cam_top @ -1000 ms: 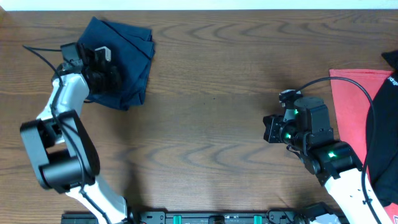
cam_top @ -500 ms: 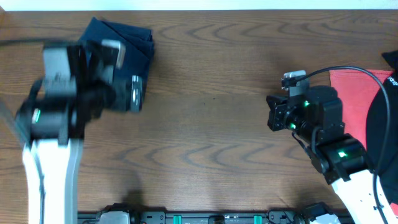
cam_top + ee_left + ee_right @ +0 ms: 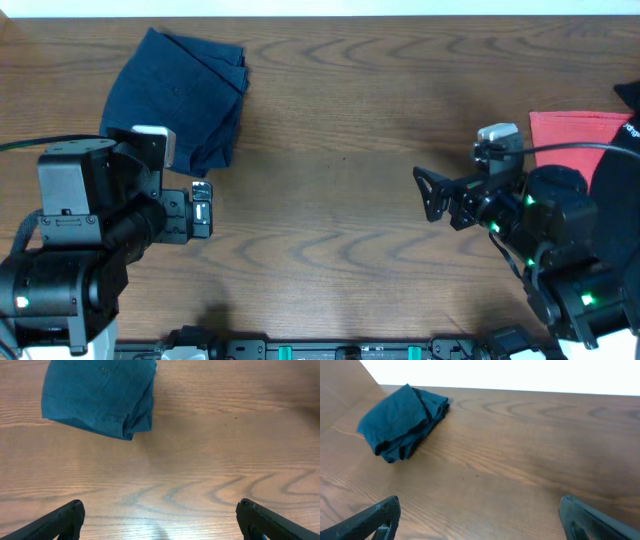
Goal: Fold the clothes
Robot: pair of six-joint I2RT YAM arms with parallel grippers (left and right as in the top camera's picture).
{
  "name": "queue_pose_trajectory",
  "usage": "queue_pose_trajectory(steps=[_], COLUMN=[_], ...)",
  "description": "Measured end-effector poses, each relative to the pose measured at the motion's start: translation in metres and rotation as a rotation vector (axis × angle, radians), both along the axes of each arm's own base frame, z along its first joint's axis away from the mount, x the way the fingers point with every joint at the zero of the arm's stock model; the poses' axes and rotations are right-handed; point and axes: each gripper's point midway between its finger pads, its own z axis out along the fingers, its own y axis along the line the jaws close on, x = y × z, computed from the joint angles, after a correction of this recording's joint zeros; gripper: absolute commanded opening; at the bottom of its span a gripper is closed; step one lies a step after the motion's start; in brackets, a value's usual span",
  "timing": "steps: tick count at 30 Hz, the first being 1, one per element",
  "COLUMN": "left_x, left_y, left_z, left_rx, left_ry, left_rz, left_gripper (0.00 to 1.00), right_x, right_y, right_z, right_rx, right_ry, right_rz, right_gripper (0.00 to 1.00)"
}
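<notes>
Fingers of the left gripper (image 3: 202, 208) stood spread wide and empty above the table (image 3: 330, 150), and the right gripper (image 3: 428, 195) was likewise splayed. A second earlier the left one sat on the folded clothes (image 3: 175, 95); it had since pulled back nearer. That bundle lay far-left, its long axis running near-to-far, slightly tilted.

- A dark brown wooden table (image 3: 340, 150) is filling nearly the whole scene, its wavy grain running left to right.
- A plain white surface (image 3: 520, 375) is showing beyond the table's far edge; it cannot be told whether it is a wall.
- Soft light is falling evenly on the wood, leaving a pale sheen (image 3: 150, 527) near the left wrist camera.
</notes>
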Motion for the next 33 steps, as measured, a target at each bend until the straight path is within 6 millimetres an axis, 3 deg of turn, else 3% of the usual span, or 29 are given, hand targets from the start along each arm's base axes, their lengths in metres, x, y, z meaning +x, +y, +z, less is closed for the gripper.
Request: queue_pose_trajectory(steps=[7, 11, 18, 26, 29, 33], left_x=[0.000, 0.000, 0.000, -0.001, 0.000, -0.001], left_y=[0.000, 0.000, 0.000, 0.000, 0.000, 0.000], left_z=[0.000, 0.000, 0.000, -0.001, -0.001, -0.001], left_rx=[0.000, 0.001, 0.000, 0.000, 0.001, 0.000], left_ry=[0.002, 0.002, 0.002, 0.005, 0.004, 0.007], left_rz=[0.000, 0.000, 0.001, 0.001, 0.001, 0.001], left_gripper=[0.98, 0.98, 0.98, 0.98, 0.98, 0.98], right_x=[-0.002, -0.010, -0.018, -0.052, -0.058, -0.057], right_y=[0.001, 0.001, -0.004, -0.051, -0.073, -0.095], right_z=[0.000, -0.011, 0.006, 0.041, 0.027, -0.021], right_rx=[0.003, -0.007, -0.036, -0.079, -0.094, -0.113], right_ry=[0.002, 0.059, -0.036, -0.243, -0.271, -0.255], right_rz=[0.006, 0.020, 0.038, -0.134, -0.230, -0.332], right_gripper=[0.99, 0.99, 0.99, 0.99, 0.99, 0.99])
